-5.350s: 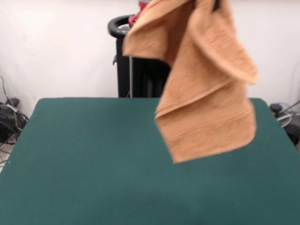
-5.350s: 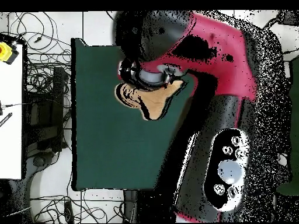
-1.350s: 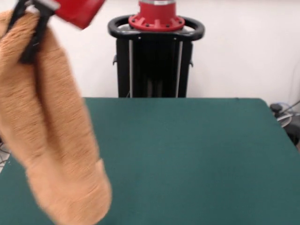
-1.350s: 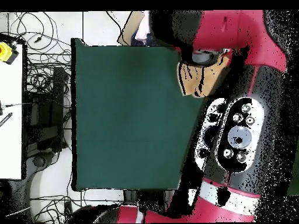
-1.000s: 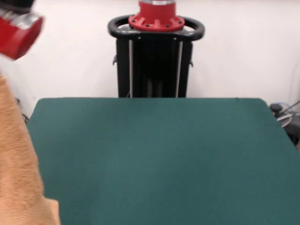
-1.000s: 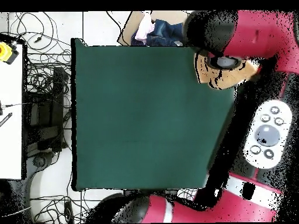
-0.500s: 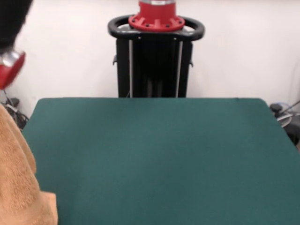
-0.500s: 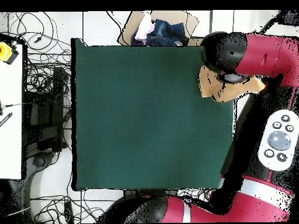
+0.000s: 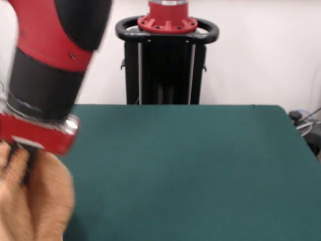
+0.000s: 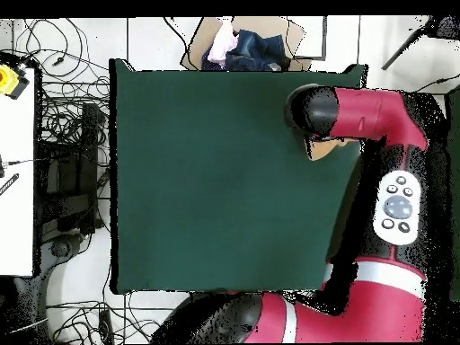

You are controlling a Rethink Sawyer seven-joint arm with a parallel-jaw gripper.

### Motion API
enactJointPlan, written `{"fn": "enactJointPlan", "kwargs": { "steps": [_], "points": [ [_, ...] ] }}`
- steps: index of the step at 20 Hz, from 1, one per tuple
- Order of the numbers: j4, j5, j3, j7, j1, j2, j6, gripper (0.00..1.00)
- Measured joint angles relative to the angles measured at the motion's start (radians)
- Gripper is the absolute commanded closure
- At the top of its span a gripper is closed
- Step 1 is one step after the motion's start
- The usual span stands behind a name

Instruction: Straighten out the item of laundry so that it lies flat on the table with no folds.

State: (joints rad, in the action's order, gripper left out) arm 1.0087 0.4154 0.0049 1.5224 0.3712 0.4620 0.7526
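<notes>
The light orange-tan towel [image 9: 35, 206] hangs bunched at the bottom left of the front view, low over the table's left edge. My gripper [image 9: 22, 160], under the red and black wrist, is shut on the towel's top. In the overhead view only a small piece of the towel [image 10: 325, 149] shows beneath the arm's end [image 10: 310, 112], near the right edge of the dark green table [image 10: 207, 180]. The rest of the towel is hidden by the arm. The table top [image 9: 190, 160] is bare.
The black pedestal [image 9: 167, 55] stands behind the table's far edge. A cardboard box with clothes [image 10: 247, 47] sits beyond the table's top edge in the overhead view. Tangled cables [image 10: 63, 135] and a white bench [image 10: 13, 180] lie to its left.
The arm swung the towel from right to left past the table's edge, then came back in and down. The towel now hangs lower, by the table's left edge in the front view.
</notes>
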Motion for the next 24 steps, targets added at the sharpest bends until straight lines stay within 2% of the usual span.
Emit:
{"fn": "enactJointPlan", "kwargs": {
  "steps": [12, 24],
  "points": [
    [0.056, -0.039, 0.100, 0.000, -0.004, -0.156, -0.198, 1.00],
    [0.056, -0.093, 0.119, 0.003, -0.008, -0.244, -0.307, 1.00]
  ]
}}
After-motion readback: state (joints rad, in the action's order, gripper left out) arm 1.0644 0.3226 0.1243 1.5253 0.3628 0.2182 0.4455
